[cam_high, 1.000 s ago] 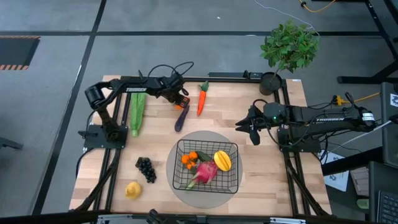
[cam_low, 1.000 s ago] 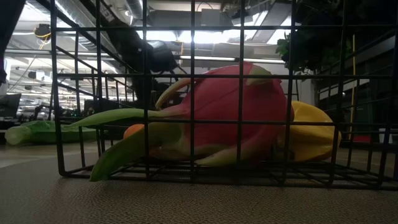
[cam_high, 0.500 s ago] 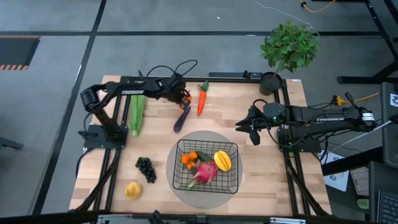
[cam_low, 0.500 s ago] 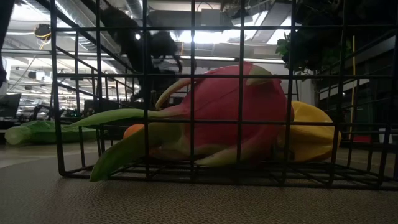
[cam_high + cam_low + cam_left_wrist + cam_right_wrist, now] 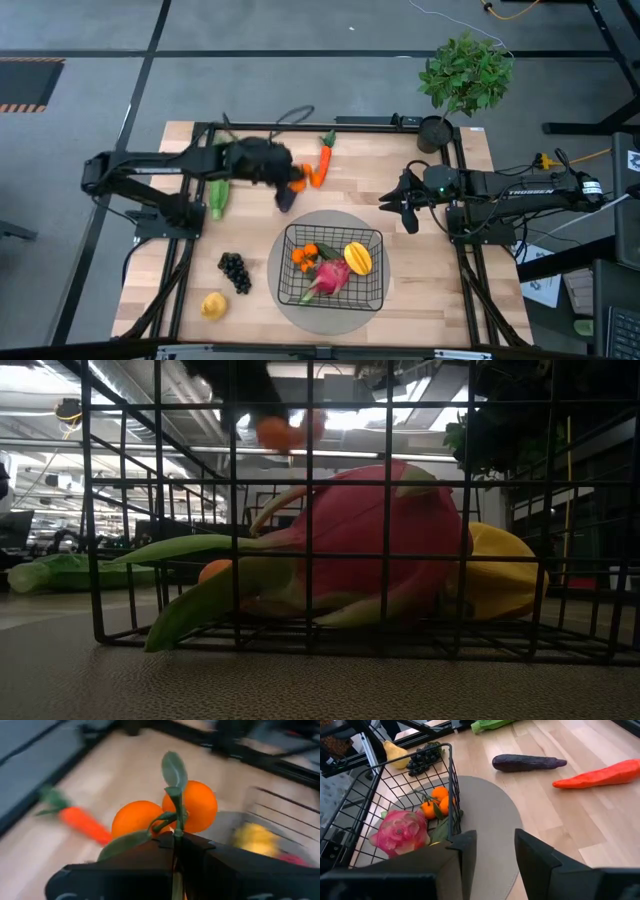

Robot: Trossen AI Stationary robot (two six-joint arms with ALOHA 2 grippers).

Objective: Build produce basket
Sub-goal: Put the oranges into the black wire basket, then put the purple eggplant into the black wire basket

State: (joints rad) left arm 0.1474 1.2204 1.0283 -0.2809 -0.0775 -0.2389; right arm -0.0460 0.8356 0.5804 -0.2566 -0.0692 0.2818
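My left gripper [image 5: 296, 178] is shut on a cluster of two oranges with green leaves [image 5: 165, 815], high above the table between the carrot [image 5: 322, 160] and the purple eggplant [image 5: 285, 200]. The cluster also shows high in the low view [image 5: 285, 430]. The black wire basket [image 5: 333, 240] stands on a round grey mat and holds another orange cluster [image 5: 305, 256], a pink dragon fruit [image 5: 330, 275] and a yellow mango [image 5: 357, 257]. My right gripper [image 5: 405, 208] is open and empty at the basket's far right. My left gripper pinches the cluster's green stem and leaves [image 5: 174, 829] between its two shut fingers. The two oranges sit just beyond the fingertips. The cluster is lifted clear of the table.
A long green husk [image 5: 218, 185] lies at the far left. Dark grapes [image 5: 235, 270] and a yellow fruit [image 5: 213, 304] lie at the near left. A potted plant [image 5: 462, 80] stands at the far right corner. Bare wood lies to the basket's right.
My left gripper has risen with the orange cluster from the table near the eggplant's far end. It has moved toward the near edge, toward the basket. The cluster is now lifted clear. The arm's elbow has swung toward the table's left.
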